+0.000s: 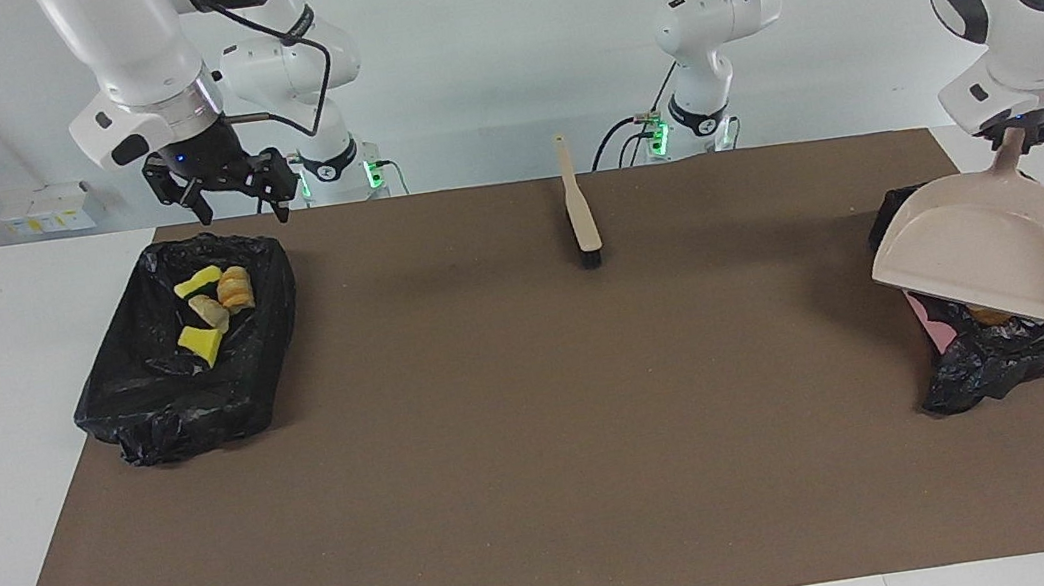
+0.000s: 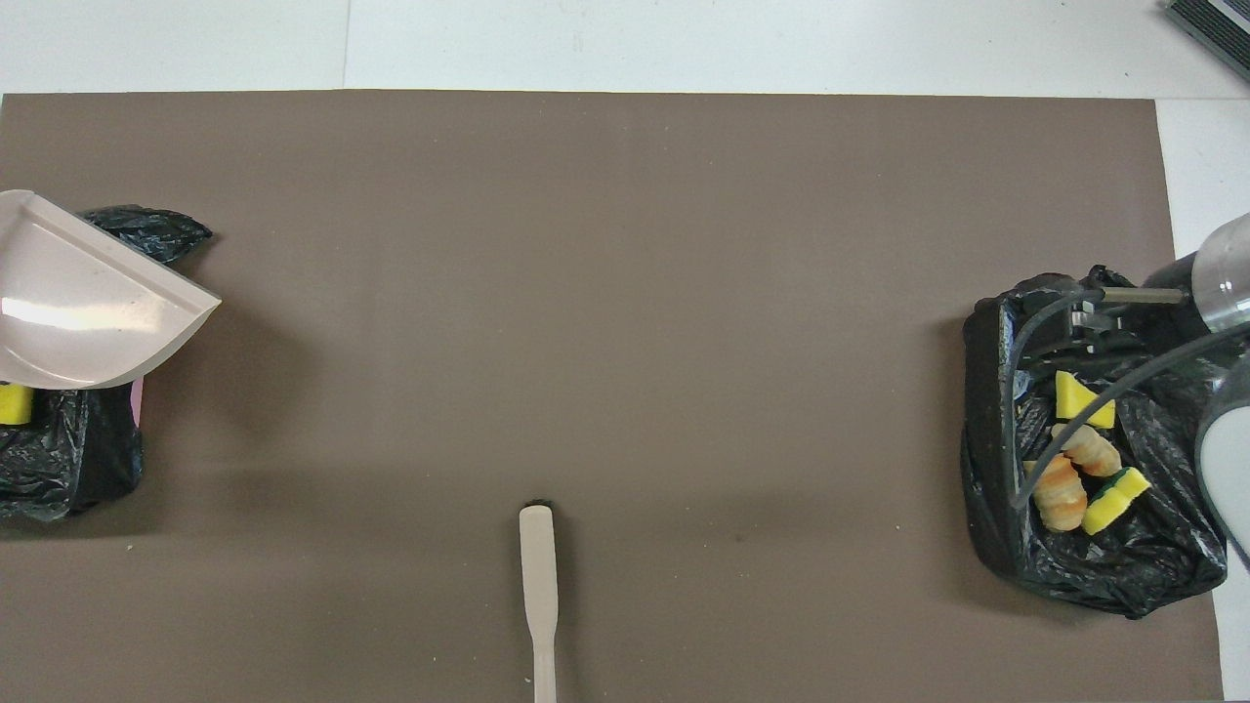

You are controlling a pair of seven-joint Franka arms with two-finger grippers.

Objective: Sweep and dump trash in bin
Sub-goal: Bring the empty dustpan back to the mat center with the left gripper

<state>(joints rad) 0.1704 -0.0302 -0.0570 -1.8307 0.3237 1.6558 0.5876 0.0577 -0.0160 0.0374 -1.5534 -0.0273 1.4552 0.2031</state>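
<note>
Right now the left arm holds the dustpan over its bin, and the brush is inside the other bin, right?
Not quite. The brush lies on the mat, between the two bins, as the facing view shows. The left gripper does hold the dustpan over its bin.

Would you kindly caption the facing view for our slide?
Left gripper holds the dustpan over one bin; open right gripper above the other bin.

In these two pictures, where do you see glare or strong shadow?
Overhead view: a bright streak of glare lies on the dustpan, and a soft shadow falls on the brown mat beside it. Facing view: the dustpan shows no glare there and shades the black bin bag under it; the brush casts only a thin shadow.
</note>
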